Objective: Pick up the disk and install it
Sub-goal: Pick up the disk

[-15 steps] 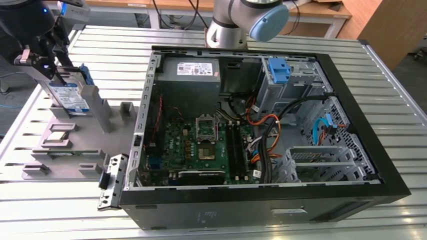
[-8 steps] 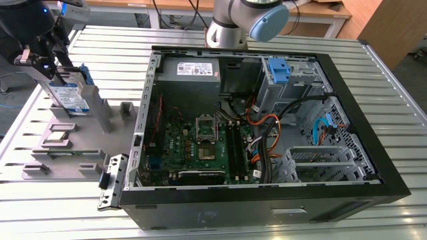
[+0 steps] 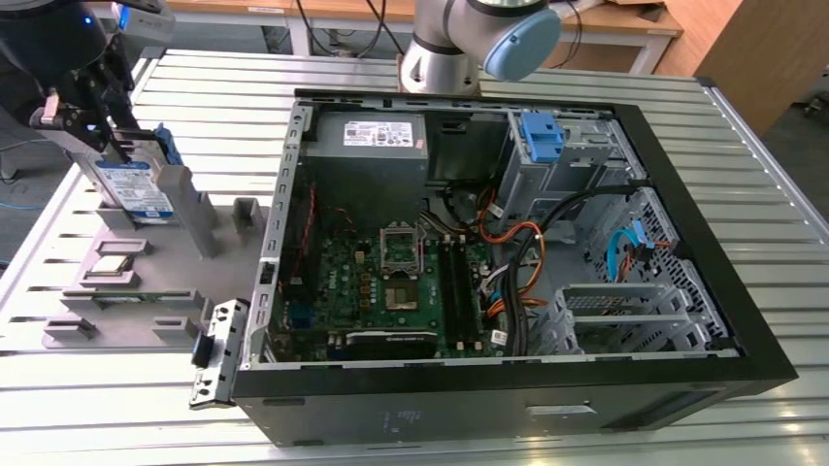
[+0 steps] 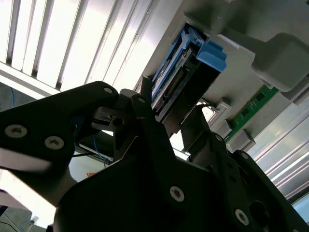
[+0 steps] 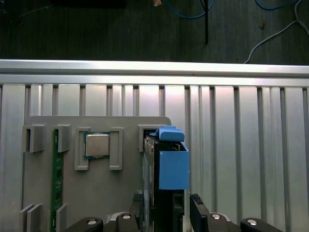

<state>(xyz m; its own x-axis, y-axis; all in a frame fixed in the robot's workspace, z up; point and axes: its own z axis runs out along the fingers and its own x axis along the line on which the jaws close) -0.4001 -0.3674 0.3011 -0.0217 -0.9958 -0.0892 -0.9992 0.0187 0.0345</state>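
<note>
Well, the gripper (image 3: 111,146) sits at the exterior view's far left, over the grey fixture plate (image 3: 169,282) that lies beside the open computer case (image 3: 745,320). It has the disk (image 3: 140,189) between its black fingers (image 5: 198,210). In both wrist views one finger stands off each broad face of the drive, so the grip is still half open and not yet closed on the disk's near end.

The disk stands on edge, leaning a little, with its lower end down among the plate's upright posts. Its blue-and-white label faces the exterior camera. The blue caddy (bright against all that grey) wraps the far end in the first wrist view, where the disk (image 5: 173,169) rises from a slot in the plate (image 5: 96,193).

On the same plate a processor chip (image 5: 97,145) rests in its own nest just beside the disk's slot, and a green memory stick (image 5: 58,169) lies in a groove further along. Plate and case both rest on a slatted metal table (image 3: 790,243). Inside the case, a bare blue bracket (image 3: 542,136) sits in the drive cage near the grey power supply (image 3: 369,136).
</note>
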